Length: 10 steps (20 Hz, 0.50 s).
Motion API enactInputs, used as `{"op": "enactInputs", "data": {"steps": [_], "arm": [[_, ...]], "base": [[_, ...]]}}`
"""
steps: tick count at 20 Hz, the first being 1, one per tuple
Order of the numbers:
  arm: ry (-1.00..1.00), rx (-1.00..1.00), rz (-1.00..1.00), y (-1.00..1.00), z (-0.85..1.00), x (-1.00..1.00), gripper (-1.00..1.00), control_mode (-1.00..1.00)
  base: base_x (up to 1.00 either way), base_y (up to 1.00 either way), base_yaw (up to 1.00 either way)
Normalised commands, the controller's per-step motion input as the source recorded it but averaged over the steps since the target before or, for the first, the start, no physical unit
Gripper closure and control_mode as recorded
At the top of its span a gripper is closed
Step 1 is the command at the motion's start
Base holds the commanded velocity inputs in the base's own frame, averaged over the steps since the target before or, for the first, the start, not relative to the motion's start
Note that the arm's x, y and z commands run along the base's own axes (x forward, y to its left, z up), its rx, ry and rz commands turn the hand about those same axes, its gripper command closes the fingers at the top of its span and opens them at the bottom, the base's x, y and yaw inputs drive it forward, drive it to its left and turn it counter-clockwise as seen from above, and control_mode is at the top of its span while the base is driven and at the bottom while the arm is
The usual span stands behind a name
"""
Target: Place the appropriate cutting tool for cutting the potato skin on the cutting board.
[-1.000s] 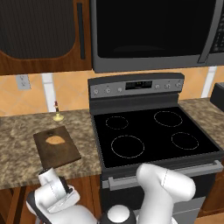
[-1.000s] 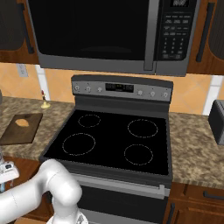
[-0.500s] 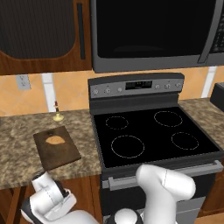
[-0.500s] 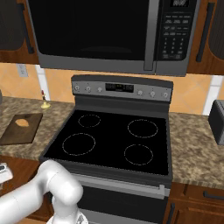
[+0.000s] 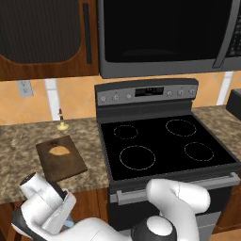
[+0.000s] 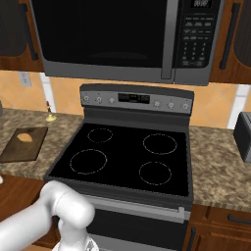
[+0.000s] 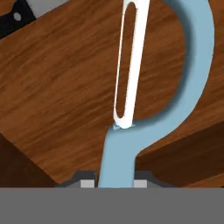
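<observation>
Gripper: low at the counter front, left of the stove, seen in the left base view as a white wrist and hand [image 5: 59, 212] below the counter edge; its dark tips sit at the bottom of the hand view, closed in on the peeler handle between them
Peeler [image 7: 131, 100]: held by the base of its light-blue handle; the handle rises from the fingers, then curves up and right in an arc; the slotted white-silver blade stands nearly upright beside the arc, its lower end meeting the handle
Surface behind the peeler: brown wood grain [image 7: 57, 96], with a darker brown area toward the lower right of the hand view; whether the peeler touches it cannot be told
Knife: a dark handle end with a pale rivet [image 7: 15, 19] at the upper left corner of the hand view, beside its grey blade; the blade is partly in view at the top edge
Cutting board [image 5: 68, 164]: dark brown, lying flat on the granite counter [image 5: 19, 146] left of the stove, one corner close to the counter's front edge
Potato [image 5: 60, 150]: tan-orange oval lying on the far half of the board
Peeler to board: well apart; the hand is below and in front of the board
Stove [image 5: 160, 146]: black glass top with four ring marks
Small item by wall: a yellowish base with a dark stem [image 5: 61, 123] stands on the counter behind the board
</observation>
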Motion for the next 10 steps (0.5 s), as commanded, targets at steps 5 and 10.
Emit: {"op": "enactInputs", "data": {"steps": [5,10], "arm": [[0.0,-0.01,0.25,0.0,1.0,0.0,1.0,-1.0],[0.01,0.0,0.24,0.0,0.98,0.19,1.0,-1.0]], "base": [[0.0,0.0,0.0],[0.0,0.0,0.0]]}}
